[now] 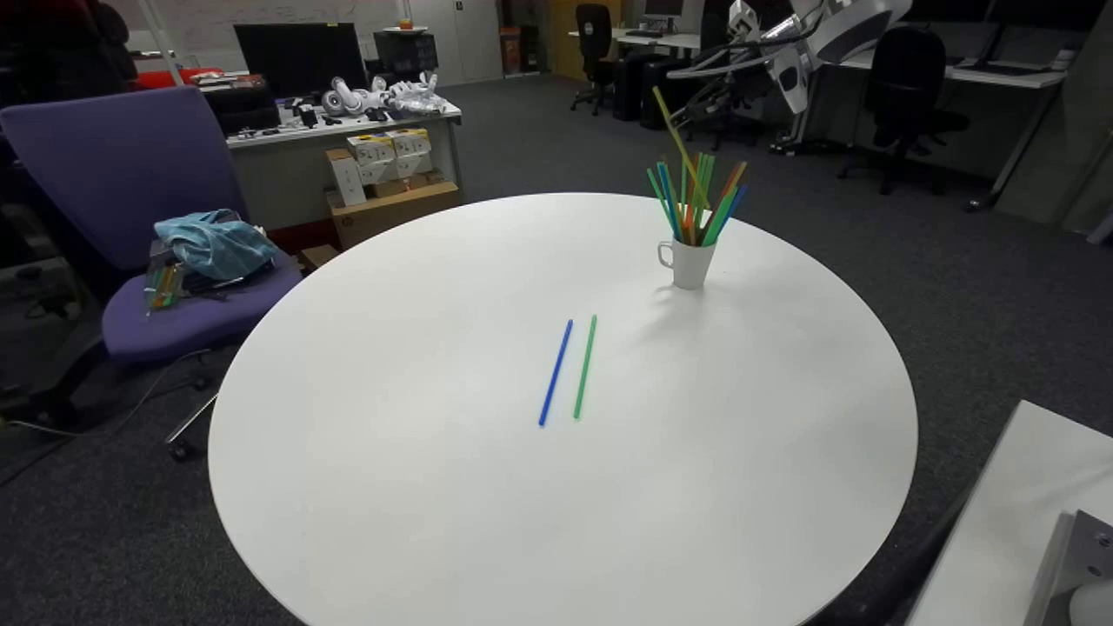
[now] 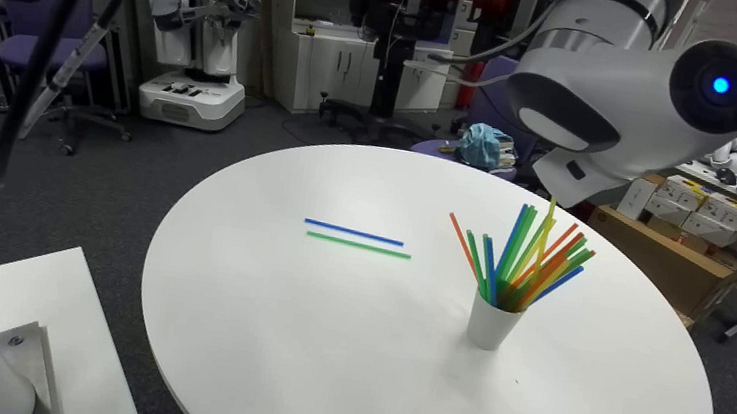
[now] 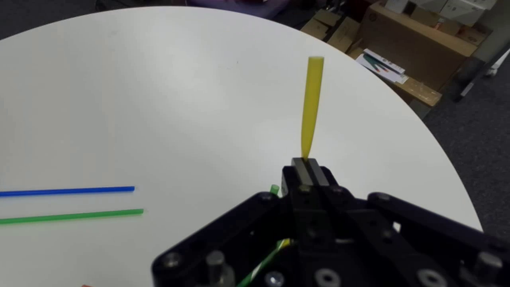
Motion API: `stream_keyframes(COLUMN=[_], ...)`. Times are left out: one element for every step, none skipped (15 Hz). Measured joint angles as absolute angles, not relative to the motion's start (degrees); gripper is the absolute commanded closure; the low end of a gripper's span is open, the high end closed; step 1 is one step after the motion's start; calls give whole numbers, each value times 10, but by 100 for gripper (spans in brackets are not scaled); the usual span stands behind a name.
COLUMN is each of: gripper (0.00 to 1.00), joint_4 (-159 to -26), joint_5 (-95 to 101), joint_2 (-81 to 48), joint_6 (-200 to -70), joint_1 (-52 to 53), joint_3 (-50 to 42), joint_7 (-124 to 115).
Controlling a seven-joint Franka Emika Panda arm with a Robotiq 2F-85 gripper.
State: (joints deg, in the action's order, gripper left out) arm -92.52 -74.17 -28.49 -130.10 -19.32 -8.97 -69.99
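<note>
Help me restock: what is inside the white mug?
The white mug holds green, blue, orange and yellow straws, their upper parts in view. The mug covers their lower ends and its bottom, so anything else there cannot be seen.

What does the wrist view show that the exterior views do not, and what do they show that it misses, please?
Only in the wrist view: how the gripper, shut on the yellow straw, squeezes it flat.
Only in both exterior views: the white mug with its whole bunch of straws, and the full lengths of the loose blue straw and the loose green straw, which the wrist view cuts off at its left edge.
Shared: the yellow straw, at least part of both loose straws lying side by side, and the round white table.
</note>
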Motion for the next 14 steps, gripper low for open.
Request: stream_keyframes(gripper=[100, 100, 100, 100, 100, 100, 100, 100, 100, 100, 100, 100, 100, 100], joint_4=[-931, -937, -943, -949, -954, -957, -961, -964, -967, -971, -974, -976, -979, -981], joint_5=[-768, -793, -816, -835, -850, -860, -869, -874, -876, -876, -876, -876, -876, -876], joint_2=[-283, -283, -284, -285, -287, -290, -292, -295, -296, -296, -296, -296, -296, -296], joint_6=[-1299, -1295, -1289, -1279, -1270, -1263, -1257, -1255, -1253, -1253, -1253, -1253, -1253, -1253], joint_1=[-199, -204, -208, -211, -212, -212, -211, -209, -208, -206, -203, -202, -200, -198], joint_3=[-90, -90, -90, -90, -90, -90, -90, -90, -89, -89, -89, -89, -89, -89], joint_7=[-684, -667, -652, -638, -628, -621, -616, -612, -610, -609, -609, -609, -608, -608])
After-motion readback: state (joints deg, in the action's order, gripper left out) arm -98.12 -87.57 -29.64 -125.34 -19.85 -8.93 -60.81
